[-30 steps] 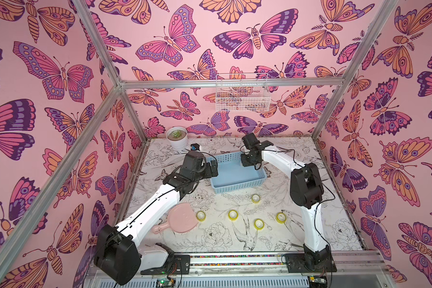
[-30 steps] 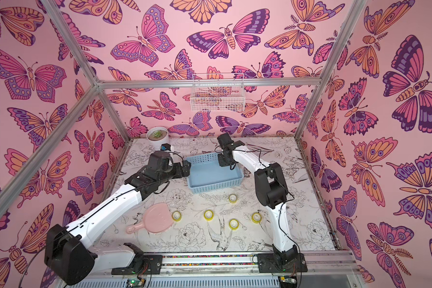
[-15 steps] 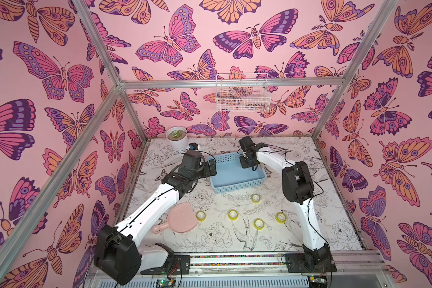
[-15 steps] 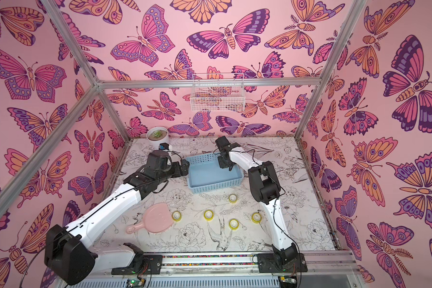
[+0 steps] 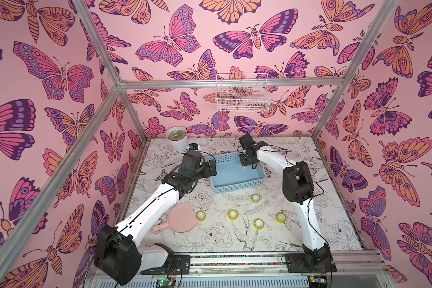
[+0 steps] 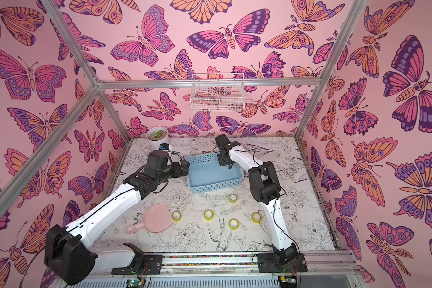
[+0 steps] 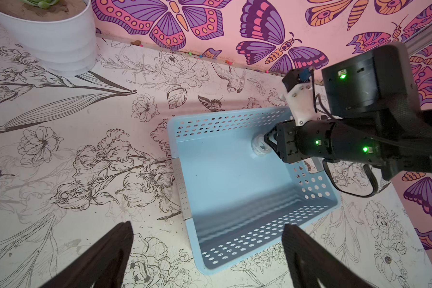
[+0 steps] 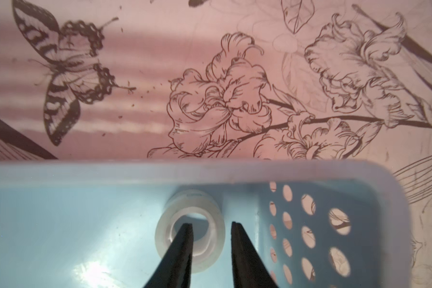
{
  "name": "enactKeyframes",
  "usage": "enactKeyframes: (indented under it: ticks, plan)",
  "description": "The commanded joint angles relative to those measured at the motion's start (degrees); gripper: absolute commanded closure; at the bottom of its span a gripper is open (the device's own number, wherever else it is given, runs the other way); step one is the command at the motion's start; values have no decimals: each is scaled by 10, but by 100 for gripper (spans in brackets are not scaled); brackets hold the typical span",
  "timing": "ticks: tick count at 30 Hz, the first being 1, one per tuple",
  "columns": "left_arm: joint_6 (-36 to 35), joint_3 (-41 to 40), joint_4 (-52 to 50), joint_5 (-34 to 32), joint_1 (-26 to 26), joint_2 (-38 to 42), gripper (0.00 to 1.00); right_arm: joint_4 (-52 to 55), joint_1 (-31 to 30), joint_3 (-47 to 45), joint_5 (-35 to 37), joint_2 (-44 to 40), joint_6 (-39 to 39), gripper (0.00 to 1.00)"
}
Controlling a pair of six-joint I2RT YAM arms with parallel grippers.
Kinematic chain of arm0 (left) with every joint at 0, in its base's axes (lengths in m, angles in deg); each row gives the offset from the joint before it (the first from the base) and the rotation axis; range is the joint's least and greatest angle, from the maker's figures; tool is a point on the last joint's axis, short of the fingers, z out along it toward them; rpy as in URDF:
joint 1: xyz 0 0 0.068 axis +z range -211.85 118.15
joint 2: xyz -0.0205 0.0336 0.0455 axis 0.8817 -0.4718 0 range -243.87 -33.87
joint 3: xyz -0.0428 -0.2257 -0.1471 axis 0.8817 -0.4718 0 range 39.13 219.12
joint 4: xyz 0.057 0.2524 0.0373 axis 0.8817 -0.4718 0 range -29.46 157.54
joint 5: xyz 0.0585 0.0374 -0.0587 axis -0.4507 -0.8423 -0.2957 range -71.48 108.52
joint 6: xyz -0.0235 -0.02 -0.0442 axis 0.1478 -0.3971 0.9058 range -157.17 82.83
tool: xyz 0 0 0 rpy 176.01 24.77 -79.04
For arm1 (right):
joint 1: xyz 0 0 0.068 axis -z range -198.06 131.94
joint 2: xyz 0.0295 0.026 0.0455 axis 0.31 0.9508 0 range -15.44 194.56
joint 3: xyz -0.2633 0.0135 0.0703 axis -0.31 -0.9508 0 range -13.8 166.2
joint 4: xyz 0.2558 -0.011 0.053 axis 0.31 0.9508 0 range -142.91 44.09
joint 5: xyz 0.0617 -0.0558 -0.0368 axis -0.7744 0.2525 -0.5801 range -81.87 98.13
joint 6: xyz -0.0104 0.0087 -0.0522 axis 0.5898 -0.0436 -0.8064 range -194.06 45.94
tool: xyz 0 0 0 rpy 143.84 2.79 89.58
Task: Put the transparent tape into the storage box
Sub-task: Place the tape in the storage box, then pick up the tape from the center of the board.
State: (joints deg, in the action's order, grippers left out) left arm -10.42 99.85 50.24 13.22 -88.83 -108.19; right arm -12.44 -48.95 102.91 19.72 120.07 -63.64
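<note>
The storage box (image 5: 237,186) (image 6: 215,186) is a light blue perforated basket at the middle back of the table. A colourless transparent tape roll (image 8: 192,202) (image 7: 261,147) lies on its floor by a corner. My right gripper (image 8: 211,224) (image 5: 245,163) reaches down into the box, open a little. One finger sits in the roll's hole and the other just outside, with small gaps to the ring wall. My left gripper (image 7: 207,225) (image 5: 212,167) hovers wide open at the box's left end, holding nothing. Several yellow tape rolls (image 5: 233,215) (image 6: 208,214) lie on the table in front of the box.
A pink hand mirror (image 5: 182,220) lies at the front left, beside one yellow roll (image 5: 200,216). A white plant pot (image 5: 176,137) stands at the back left corner. A white wire basket (image 5: 242,96) hangs on the back wall.
My right gripper has sunk lower into the box and its jaws have parted, loosening their hold on the colourless roll. My left arm has barely moved.
</note>
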Motion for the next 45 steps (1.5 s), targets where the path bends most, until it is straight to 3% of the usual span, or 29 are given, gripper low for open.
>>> enactKeyframes:
  ticks: [1,10,16,23,26,35,45]
  plan:
    - [-16,4,-34,10,5,19,0,15,-4,21,0,-19,-2,68]
    - [-1,-27,-140,16,10,87,0,49,-13,-53,-24,-163,27,68]
    - [48,-58,-218,62,9,84,1,68,-27,-166,-24,-290,39,68]
    - [118,-142,-251,102,9,64,10,72,-40,-289,-16,-421,68,68]
    - [139,-179,-246,123,6,49,17,69,-50,-328,-13,-449,79,68]
    - [174,-248,-237,90,-11,77,31,57,-79,-391,-7,-494,104,69]
    - [163,-227,-208,46,-18,30,40,55,-79,-389,1,-498,103,70]
